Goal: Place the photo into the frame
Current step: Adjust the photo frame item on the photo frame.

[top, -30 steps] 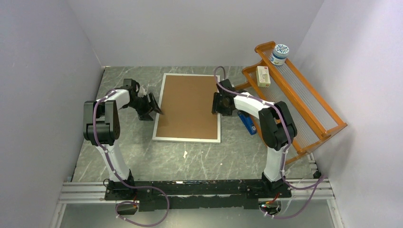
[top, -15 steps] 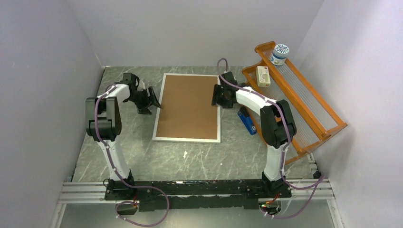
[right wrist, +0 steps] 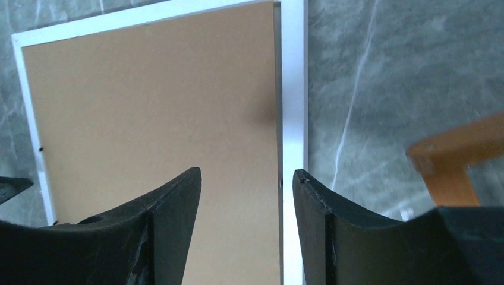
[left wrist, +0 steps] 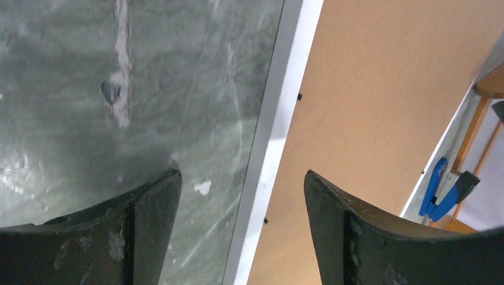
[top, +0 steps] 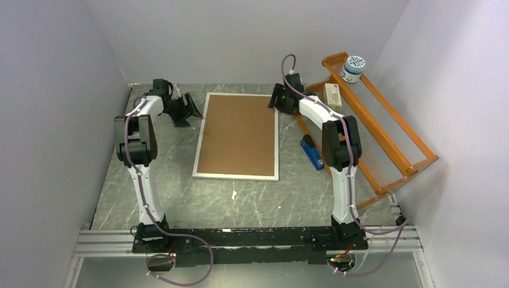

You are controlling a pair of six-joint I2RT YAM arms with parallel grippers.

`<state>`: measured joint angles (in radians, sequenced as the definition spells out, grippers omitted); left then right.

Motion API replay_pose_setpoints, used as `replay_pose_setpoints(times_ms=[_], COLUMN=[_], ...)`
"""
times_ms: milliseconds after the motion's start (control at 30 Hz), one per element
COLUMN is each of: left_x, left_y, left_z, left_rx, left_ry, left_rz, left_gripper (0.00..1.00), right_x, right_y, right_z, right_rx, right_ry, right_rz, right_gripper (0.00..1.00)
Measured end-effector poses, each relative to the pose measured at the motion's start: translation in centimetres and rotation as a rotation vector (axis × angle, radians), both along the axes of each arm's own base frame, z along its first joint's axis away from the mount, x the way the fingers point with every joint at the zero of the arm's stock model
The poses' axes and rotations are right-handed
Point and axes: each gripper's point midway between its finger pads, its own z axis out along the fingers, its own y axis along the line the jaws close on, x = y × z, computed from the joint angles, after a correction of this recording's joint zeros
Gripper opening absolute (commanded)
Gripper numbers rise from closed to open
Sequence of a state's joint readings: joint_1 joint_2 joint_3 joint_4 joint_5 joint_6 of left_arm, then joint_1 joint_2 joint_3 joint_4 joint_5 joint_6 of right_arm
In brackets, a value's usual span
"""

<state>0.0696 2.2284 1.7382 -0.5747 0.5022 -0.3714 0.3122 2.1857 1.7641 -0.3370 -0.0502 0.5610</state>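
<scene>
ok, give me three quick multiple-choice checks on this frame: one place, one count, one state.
1. Where is the blue clip-like tool?
A) between the thin silvery-white rectangular frame and the orange wooden rack
B) on the rack
C) left of the frame
2. Items on the rack?
A) one B) two C) four
3. The left claw and right claw are:
A) both open, empty B) both shut C) one shut
Answers: 1A, it lies off the frame's right edge; 2B, white round jar plus cream box; 3A, wrist views show gapped fingers, nothing gripped.
</scene>
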Motion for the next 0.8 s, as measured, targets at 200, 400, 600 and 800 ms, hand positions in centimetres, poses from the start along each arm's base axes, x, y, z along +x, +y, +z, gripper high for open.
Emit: replay_pose_setpoints(times_ms=[200, 400, 600, 800], left_x=[2.2, 3.1, 3.7, 3.8], left_y=[-0.5, -1.0, -1.6, -2.2], left_z=[-0.2, -0.4, -0.4, -0.5], left_rx=[-0.045, -0.086, -0.127, -0.175], left_ry=[-0.024, -0.025, -0.033, -0.032], left_rz=[-0.006, -0.011, -0.033, -0.059], left_gripper=[0.77, 0.75, 0.74, 0.68], right_x=[1.8, 2.6, 3.0, 3.0], right_y=[0.8, 1.3, 1.5, 2.1], right_z=[-3.2, -3.8, -4.0, -3.8], right_rx=[0.005, 0.005, 0.013, 0.058], right_ry=[0.030, 0.033, 0.031, 0.026], right_rz=[0.022, 0.039, 0.046, 0.082], right_gripper=[0.50, 0.49, 0.49, 0.47])
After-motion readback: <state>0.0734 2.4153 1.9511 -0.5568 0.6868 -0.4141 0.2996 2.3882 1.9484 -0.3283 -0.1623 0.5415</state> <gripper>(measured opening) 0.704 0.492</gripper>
